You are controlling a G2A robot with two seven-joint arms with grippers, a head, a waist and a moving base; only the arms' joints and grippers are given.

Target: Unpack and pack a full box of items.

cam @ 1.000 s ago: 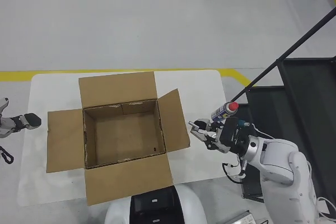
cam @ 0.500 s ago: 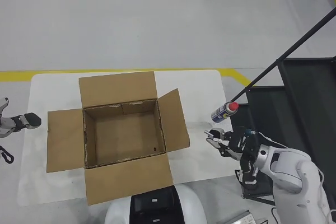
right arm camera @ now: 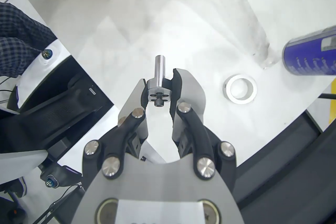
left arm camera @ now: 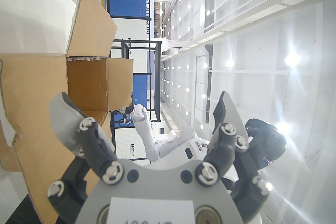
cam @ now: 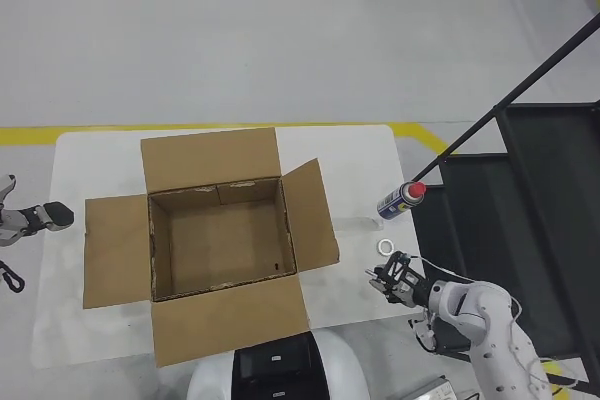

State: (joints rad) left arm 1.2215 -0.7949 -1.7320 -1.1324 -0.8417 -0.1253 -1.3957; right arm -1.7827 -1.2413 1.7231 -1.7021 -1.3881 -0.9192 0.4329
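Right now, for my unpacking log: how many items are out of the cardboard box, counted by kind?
Spray can: 1
Metal ring: 1
Flanged metal shaft, held in the right gripper: 1
Clear plastic item: 1
Total: 4

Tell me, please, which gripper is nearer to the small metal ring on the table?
Right. The right gripper, shut on a metal pin, is close beside the ring. The left gripper is far away, beyond the opposite side of the cardboard box.
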